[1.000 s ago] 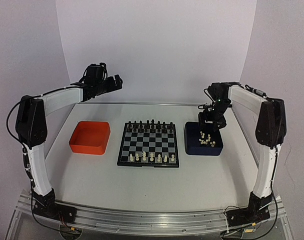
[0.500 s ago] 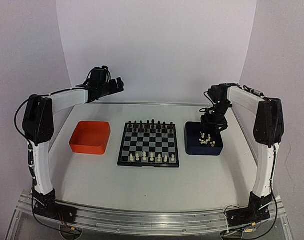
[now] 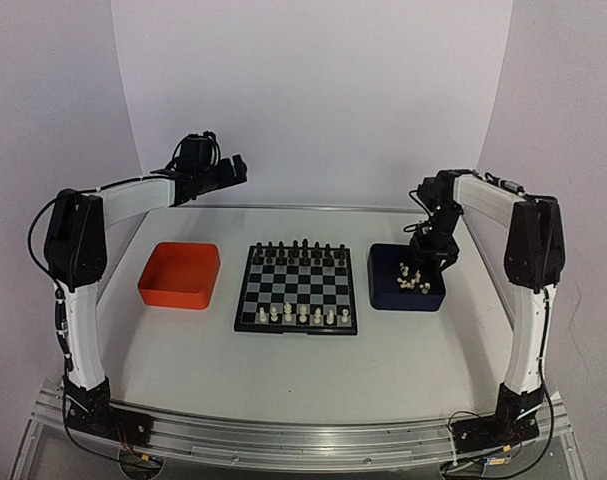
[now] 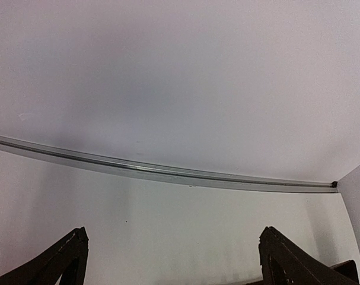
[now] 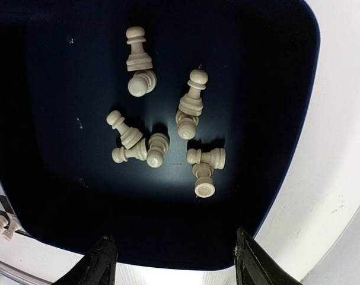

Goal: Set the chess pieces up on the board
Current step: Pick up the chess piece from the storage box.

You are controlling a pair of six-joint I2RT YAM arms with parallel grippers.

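Observation:
The board (image 3: 296, 288) lies in the middle of the table, with a row of white chess pieces (image 3: 288, 315) on its near side and black figures (image 3: 298, 250) on its far side. Several more cream-white chess pieces (image 5: 162, 142) lie tumbled in the dark blue tray (image 5: 61, 89), seen in the top view as pieces (image 3: 413, 280) in the tray (image 3: 383, 297). My right gripper (image 5: 175, 255) hovers over the tray's back part (image 3: 430, 252), jaws apart, nothing between them. My left gripper (image 3: 233, 168) is raised at the back left, open and empty (image 4: 174, 237).
An orange tray (image 3: 180, 275) stands left of the board. The metal strip (image 4: 168, 172) at the table's far edge and the backdrop wall fill the left wrist view. The tray's wall (image 5: 292, 148) rises to the right of the loose pieces.
My right gripper has shifted slightly right and lower over the blue tray. The left arm swung a little to the right early on, then held still.

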